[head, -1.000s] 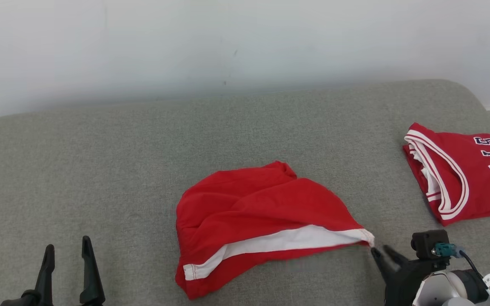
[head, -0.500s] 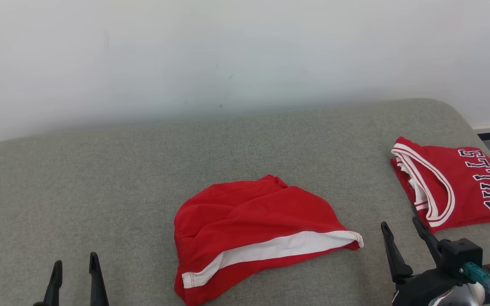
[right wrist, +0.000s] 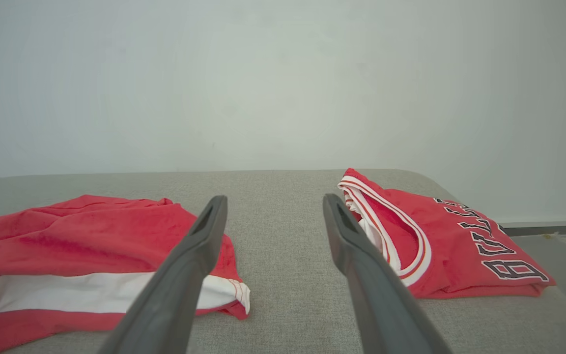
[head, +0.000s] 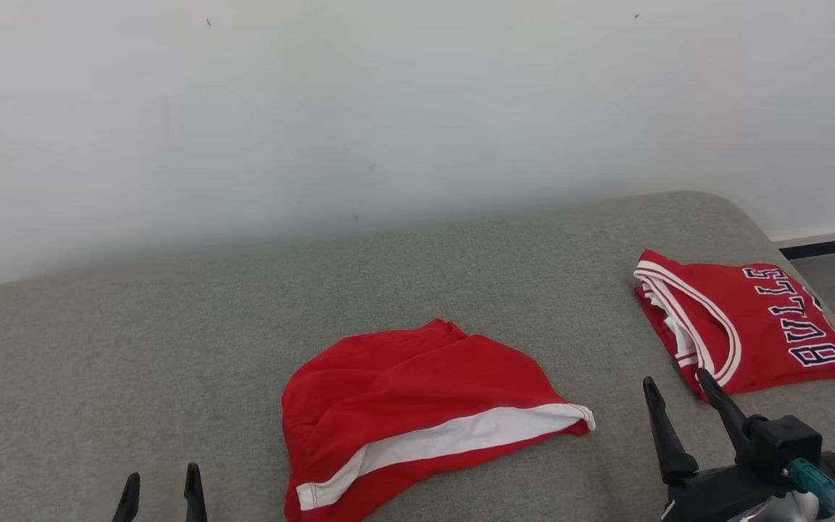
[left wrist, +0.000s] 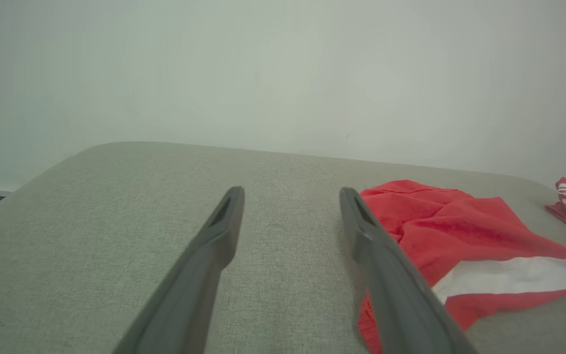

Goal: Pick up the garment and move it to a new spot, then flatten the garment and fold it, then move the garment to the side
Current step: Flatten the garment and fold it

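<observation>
Shorts (head: 417, 406) lie crumpled on cushion (head: 171, 326), between the grippers: near R gripper (head: 675, 378) on its left, ahead-right of L gripper (head: 162, 475). Both wide open, empty, clear of fabric. Folded jersey (head: 751, 326) ahead-right of R gripper.

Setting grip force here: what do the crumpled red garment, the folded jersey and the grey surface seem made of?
The crumpled red garment: thin matte cloth, likely woven; it creases softly. The folded jersey: smooth, probably synthetic, with striped trim. The grey surface: coarse-weave upholstery, visibly flecked; rounded edges suggest padding.
</observation>
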Robot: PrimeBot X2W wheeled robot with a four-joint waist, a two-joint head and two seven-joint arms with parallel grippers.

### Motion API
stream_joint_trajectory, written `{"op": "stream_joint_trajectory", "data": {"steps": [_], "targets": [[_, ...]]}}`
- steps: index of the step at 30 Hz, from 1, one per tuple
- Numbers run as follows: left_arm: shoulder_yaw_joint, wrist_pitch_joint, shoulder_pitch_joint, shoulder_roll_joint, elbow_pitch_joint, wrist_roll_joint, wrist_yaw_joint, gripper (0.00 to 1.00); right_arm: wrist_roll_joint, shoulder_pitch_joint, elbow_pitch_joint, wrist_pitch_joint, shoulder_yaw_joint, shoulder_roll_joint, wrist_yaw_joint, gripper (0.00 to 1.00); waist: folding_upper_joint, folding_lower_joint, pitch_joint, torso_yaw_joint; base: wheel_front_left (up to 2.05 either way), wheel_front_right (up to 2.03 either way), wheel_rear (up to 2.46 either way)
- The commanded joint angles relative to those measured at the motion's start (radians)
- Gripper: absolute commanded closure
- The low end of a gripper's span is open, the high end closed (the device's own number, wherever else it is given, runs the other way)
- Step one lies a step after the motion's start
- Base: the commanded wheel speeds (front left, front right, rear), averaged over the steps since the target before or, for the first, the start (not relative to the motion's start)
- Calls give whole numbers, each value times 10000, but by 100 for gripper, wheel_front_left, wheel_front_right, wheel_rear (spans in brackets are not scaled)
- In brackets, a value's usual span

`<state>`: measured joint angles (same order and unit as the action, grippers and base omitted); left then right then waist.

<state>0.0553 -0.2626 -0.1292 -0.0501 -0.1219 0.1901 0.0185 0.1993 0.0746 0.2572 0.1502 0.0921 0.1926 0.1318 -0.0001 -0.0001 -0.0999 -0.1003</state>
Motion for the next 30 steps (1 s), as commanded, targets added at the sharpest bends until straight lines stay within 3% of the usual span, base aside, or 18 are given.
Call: {"op": "stream_joint_trajectory", "data": {"steps": [1,30], "targets": [[-16,-20,-116,-8,-53,-21,27,0,90,102,99,75,77,24,-27,0,1,1,-112,-128,0,0,0],[-103,-20,130,-6,-642,-56,311,0,698,999,1312,146,1001,149,-27,0,1,1,124,-43,0,0,0]]}}
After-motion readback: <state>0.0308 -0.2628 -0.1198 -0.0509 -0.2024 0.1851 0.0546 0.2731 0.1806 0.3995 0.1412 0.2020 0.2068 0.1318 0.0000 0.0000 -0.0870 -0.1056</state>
